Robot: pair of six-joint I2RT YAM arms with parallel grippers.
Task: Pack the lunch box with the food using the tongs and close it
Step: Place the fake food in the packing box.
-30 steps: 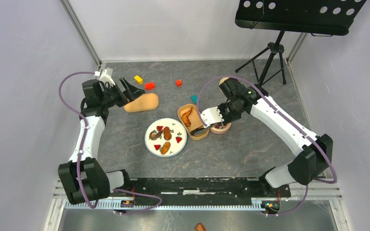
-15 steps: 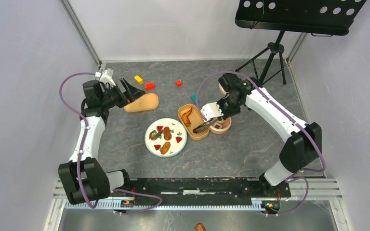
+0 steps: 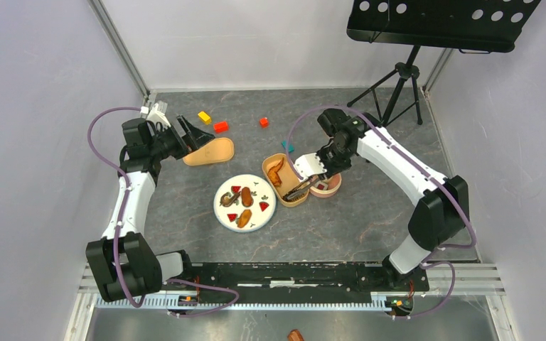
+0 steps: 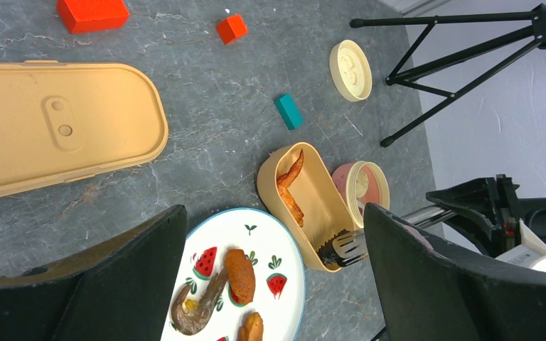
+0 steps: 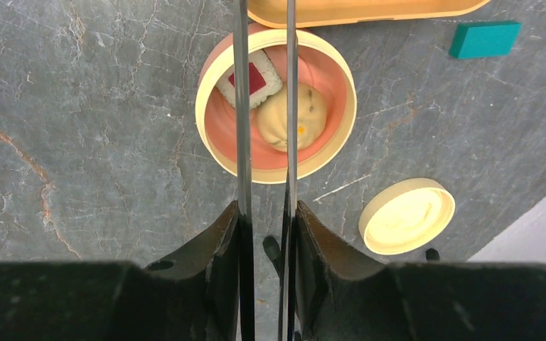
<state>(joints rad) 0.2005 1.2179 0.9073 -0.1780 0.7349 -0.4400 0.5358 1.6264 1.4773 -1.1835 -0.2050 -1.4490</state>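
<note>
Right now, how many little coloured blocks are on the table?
4: yellow block and red block by the flat lid, small red block mid-table, teal block behind the lunch box. More may be hidden.

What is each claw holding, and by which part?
Right claw pinches the tongs across both arms, well back from the tips. Left claw is open, holding nothing.

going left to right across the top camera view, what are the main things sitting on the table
lunch box lid → plate → lunch box → round pink container → black tripod
</note>
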